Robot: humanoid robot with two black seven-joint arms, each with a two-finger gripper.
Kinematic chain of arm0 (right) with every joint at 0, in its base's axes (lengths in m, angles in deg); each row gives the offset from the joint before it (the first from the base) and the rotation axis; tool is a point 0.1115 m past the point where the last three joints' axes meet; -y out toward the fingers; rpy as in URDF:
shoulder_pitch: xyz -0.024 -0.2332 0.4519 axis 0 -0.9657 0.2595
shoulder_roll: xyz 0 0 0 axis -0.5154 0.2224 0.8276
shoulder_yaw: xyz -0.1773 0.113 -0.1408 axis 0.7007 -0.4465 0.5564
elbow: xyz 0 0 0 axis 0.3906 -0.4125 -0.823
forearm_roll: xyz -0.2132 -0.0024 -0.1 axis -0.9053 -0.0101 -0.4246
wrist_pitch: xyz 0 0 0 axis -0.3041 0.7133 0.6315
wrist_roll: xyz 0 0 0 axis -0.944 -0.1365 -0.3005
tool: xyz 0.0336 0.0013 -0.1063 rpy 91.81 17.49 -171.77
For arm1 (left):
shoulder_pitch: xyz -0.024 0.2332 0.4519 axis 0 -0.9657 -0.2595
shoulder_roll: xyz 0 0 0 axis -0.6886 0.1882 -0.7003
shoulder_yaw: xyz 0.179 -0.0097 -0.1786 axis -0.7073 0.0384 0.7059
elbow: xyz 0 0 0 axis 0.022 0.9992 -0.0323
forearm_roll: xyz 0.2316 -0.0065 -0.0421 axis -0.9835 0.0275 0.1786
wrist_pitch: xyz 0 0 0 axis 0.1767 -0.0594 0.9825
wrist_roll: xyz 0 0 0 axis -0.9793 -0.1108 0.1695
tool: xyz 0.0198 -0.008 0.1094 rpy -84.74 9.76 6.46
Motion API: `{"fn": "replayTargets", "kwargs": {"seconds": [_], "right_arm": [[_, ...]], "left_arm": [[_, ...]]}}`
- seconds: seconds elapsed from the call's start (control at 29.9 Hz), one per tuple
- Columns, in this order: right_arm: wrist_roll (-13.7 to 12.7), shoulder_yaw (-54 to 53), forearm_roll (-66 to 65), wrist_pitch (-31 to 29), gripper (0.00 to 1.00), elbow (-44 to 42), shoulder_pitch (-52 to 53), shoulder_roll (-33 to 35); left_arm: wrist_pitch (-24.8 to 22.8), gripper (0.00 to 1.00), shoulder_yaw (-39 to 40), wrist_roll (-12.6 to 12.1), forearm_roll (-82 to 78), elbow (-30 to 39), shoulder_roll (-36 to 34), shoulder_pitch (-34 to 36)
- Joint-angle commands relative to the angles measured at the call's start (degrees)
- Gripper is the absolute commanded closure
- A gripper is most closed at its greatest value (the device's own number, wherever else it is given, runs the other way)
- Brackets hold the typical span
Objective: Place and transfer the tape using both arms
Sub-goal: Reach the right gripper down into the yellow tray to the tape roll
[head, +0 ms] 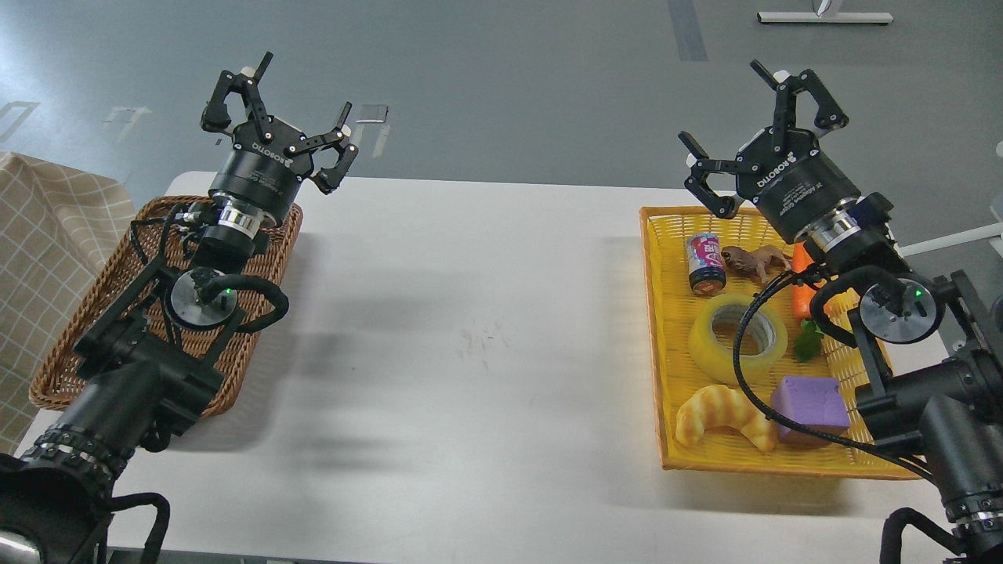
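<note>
The tape, a translucent yellow roll with a grey-white core, lies flat in the middle of the yellow basket at the right. A black cable of my right arm crosses its right side. My right gripper is open and empty, held above the basket's far edge, well above and beyond the tape. My left gripper is open and empty, raised over the far end of the brown wicker basket at the left.
The yellow basket also holds a small can, a brown toy figure, an orange carrot, a croissant and a purple block. A checked cloth lies at the far left. White tabletop lies between the baskets.
</note>
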Motion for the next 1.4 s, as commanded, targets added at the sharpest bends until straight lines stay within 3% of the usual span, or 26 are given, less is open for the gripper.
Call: {"fn": "replayTargets", "kwargs": {"seconds": [0.0,0.27,0.47,0.6,0.84,1.0,1.2,1.37], "right_arm": [[0.08,3.39,-5.72,0.00,0.01,2.34,1.63,5.20],[-0.01,9.54,-23.04,0.00,0.01,9.91,1.72,15.05],[-0.19,19.55,-25.70,0.00,0.00,13.59,3.12,24.97],[-0.10,22.91,-26.05,0.00,0.00,14.75,4.18,28.94],[-0.54,23.79,-42.98,0.00,0.00,17.82,3.48,33.16],[-2.64,28.53,-48.37,0.00,0.00,20.55,4.09,34.40],[-8.71,35.55,-50.03,0.00,0.01,21.25,6.02,36.16],[-8.80,39.70,-53.56,0.00,0.01,21.17,6.38,36.16]], "left_arm": [[0.00,0.02,-0.04,-0.20,-0.09,0.00,0.04,-0.02],[0.00,0.02,-0.04,-0.20,-0.09,0.00,0.22,-0.02],[0.00,0.02,-0.04,-0.20,-0.09,-0.09,0.22,0.07],[0.00,0.02,-0.04,-0.11,-0.09,-0.18,0.22,0.16],[0.00,0.02,0.04,0.15,-0.09,-0.18,0.04,0.42],[0.00,0.02,0.04,0.24,-0.09,-0.18,0.04,0.51],[0.00,0.02,0.04,0.15,-0.09,0.00,-0.22,0.68],[0.00,0.02,0.04,0.24,-0.09,0.17,-0.13,0.68]]}}
